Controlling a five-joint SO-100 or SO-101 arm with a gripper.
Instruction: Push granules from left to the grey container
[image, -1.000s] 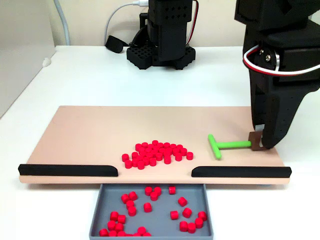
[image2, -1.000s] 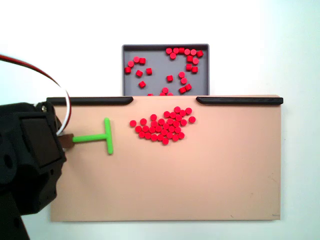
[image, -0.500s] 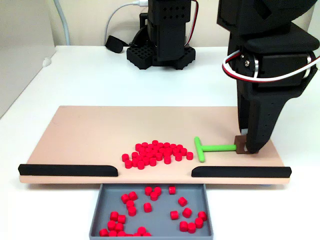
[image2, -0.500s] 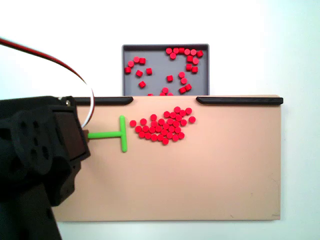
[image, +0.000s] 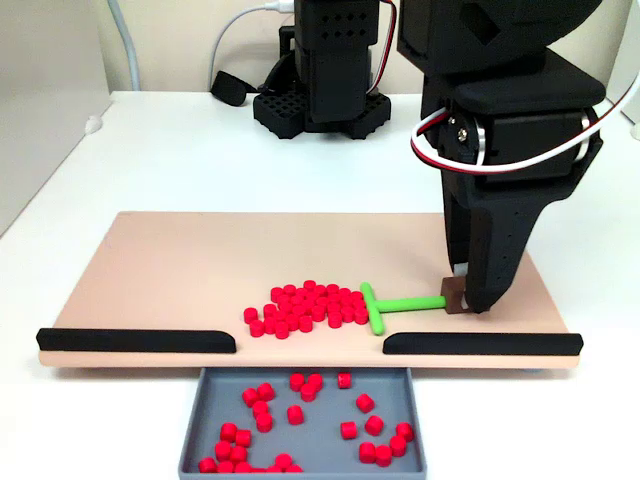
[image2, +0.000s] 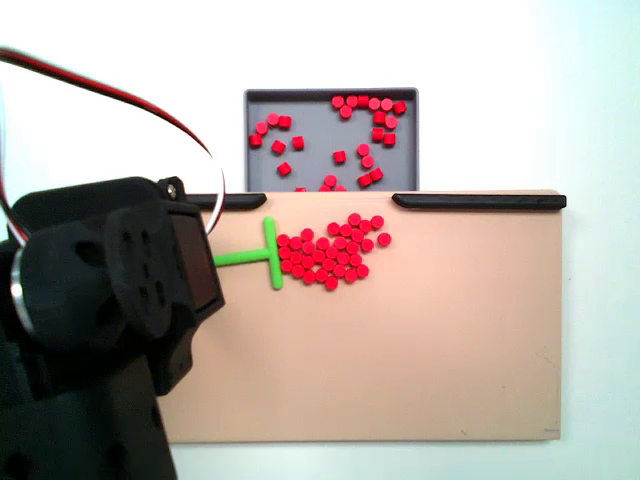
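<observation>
A pile of red granules (image: 308, 307) lies on the tan board (image: 170, 260) just behind the gap between two black strips. More granules (image: 262, 393) are scattered in the grey container (image: 320, 418) below the board's front edge. My gripper (image: 467, 300) is shut on the brown end block of a green T-shaped stick (image: 405, 302). The stick's crossbar touches the right edge of the pile. Seen from above, the stick (image2: 243, 257) meets the pile (image2: 330, 250) from the left, and the container (image2: 312, 140) lies beyond the gap. The arm's body hides the fingertips there.
Black strips (image: 135, 340) (image: 482, 343) line the board's front edge on both sides of the gap. The arm's black base (image: 322, 95) and cables stand on the white table behind. In the view from above, a wide bare stretch of board (image2: 420, 350) lies on the pile's near side.
My gripper has carried the stick sideways toward the pile; its crossbar went from well apart to touching the pile's edge. The pile has hardly shifted.
</observation>
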